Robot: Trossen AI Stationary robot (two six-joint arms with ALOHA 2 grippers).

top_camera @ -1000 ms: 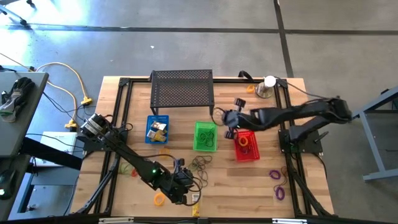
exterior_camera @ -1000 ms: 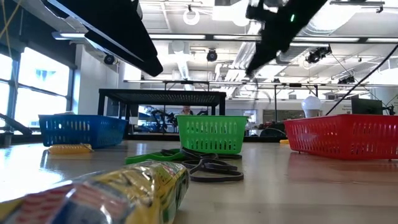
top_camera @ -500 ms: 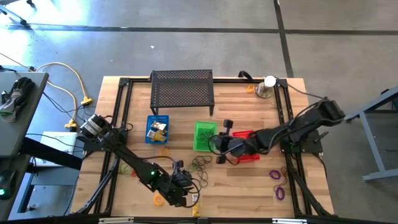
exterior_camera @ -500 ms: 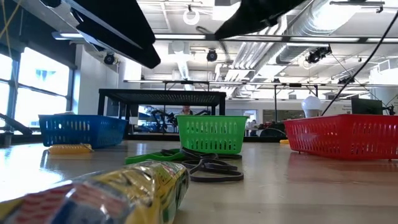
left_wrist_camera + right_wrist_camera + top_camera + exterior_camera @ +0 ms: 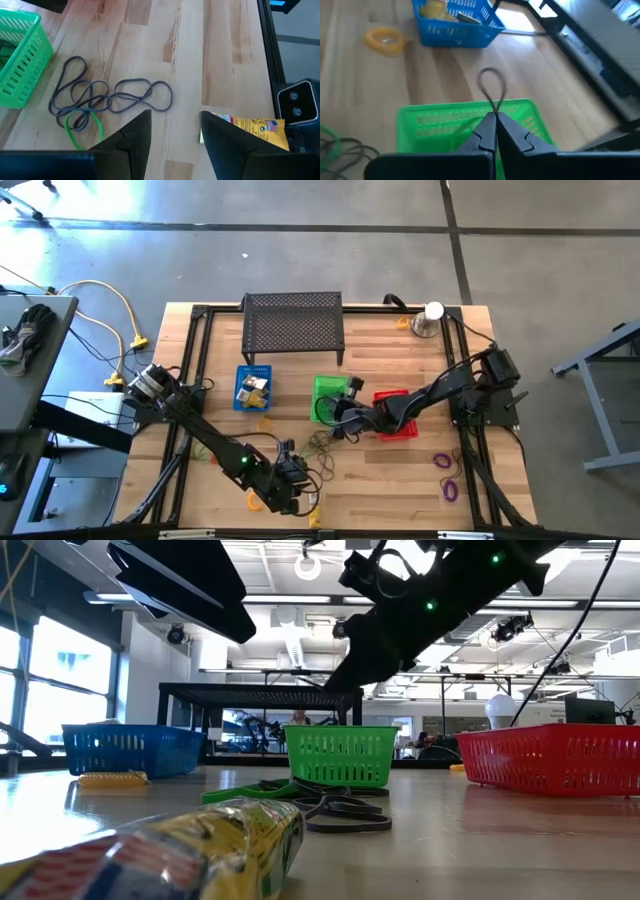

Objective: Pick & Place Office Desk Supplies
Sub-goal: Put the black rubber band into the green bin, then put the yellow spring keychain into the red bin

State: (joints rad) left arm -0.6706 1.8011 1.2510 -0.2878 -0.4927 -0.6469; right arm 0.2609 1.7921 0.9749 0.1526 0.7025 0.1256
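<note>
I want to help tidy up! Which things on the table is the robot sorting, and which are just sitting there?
Being sorted:
- thin dark elastic loop pinched in the right pincer
- tangle of dark rubber bands
- thin green band
- yellow wrapped packet
- purple loops

Just sitting there:
- black mesh shelf
- silver cup with white ball
- blue, green and red plastic baskets, which take the items

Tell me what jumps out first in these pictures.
Three bright baskets stand in a row mid-table: blue, green and red. The right hand hangs over the green one, shut on a thin dark loop. The left hand waits open at the near edge, by a tangle of loops and a yellow pack.
</note>
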